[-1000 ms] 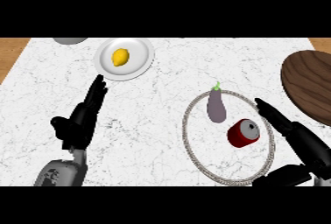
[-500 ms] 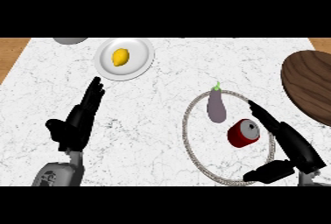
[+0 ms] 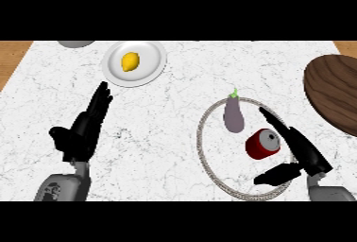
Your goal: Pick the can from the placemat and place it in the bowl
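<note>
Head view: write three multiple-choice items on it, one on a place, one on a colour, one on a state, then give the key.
1. Where does the eggplant lie?
A. on the white plate
B. on the round placemat
C. in the wooden bowl

2. What colour is the can's side?
A. red
B. blue
C. green

3. How is the right hand?
A. curled round the can
B. holding the eggplant
C. open beside the can

Key: 1 B, it rests inside the mat's ring. 2 A, its side shows red. 3 C, fingers are straight and the thumb is spread.
</note>
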